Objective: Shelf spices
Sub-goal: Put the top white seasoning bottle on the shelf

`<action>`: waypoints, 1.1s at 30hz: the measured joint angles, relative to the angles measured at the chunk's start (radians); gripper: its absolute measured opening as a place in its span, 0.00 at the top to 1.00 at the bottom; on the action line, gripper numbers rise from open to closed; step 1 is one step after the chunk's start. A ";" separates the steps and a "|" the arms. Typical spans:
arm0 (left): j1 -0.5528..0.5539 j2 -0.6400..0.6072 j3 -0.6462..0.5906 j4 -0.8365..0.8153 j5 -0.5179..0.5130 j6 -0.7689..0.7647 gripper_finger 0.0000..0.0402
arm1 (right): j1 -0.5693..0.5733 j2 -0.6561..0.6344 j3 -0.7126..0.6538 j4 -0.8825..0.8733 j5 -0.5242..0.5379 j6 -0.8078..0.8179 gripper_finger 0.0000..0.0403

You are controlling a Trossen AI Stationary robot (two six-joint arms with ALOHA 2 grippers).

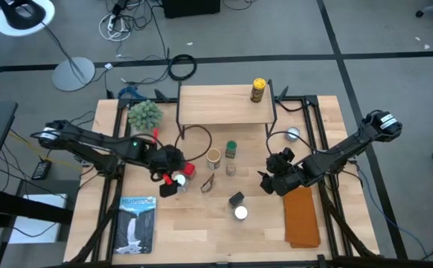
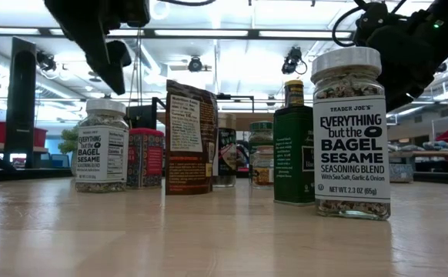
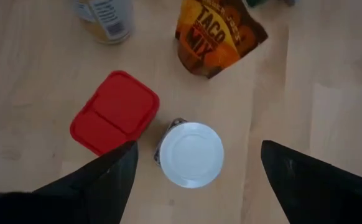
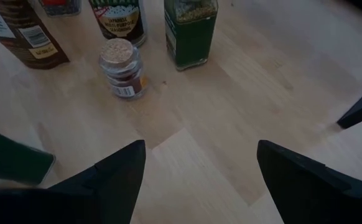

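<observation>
**Both my grippers hanging open over the spices**

My left gripper (image 1: pixel 173 176) is hovering over the left half of the bench, fingers (image 3: pixel 100 180) spread wide and grasping nothing. Directly below it a white-capped jar (image 3: pixel 191 154) is standing between my fingertips, touching neither, with the red tin (image 3: pixel 114 112) just beside it. Farther from the wrist, the orange taco mix packet (image 3: pixel 217 32) is standing on the wood. Near the bench's front left corner a booklet with a waterfall picture (image 1: pixel 137 222) is lying flat, and a fuzzy green plant (image 1: pixel 144 113) is sitting toward the back left.

Around the bench's middle, the tan canister (image 1: pixel 213 156), a green-capped jar (image 1: pixel 231 149) and a small cork-topped jar (image 4: pixel 122 67) are standing close together in front of the shelf (image 1: pixel 224 104). Closer to the front edge a dark green tin and another white-capped jar (image 1: pixel 240 214) are sitting side by side. The shelf is standing at the back edge, carrying a yellow-capped jar (image 1: pixel 258 90) near its right end.

My right gripper (image 1: pixel 270 181) is hanging over the right half of the bench, fingers (image 4: pixel 305 180) released and empty above bare wood. The green tin (image 4: pixel 191 30) is standing to its left. An orange cloth (image 1: pixel 303 216) is lying near the front right corner, and a flat silver round tin (image 1: pixel 292 135) is resting behind my arm.
</observation>
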 joint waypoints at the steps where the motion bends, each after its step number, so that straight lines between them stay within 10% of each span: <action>1: -0.003 0.008 0.000 0.000 -0.003 0.033 0.14 | 0.000 0.000 0.000 0.002 0.000 0.000 0.24; 33: -0.034 0.233 -0.001 0.005 0.005 0.394 0.38 | 0.000 0.000 0.000 0.010 0.000 0.000 0.24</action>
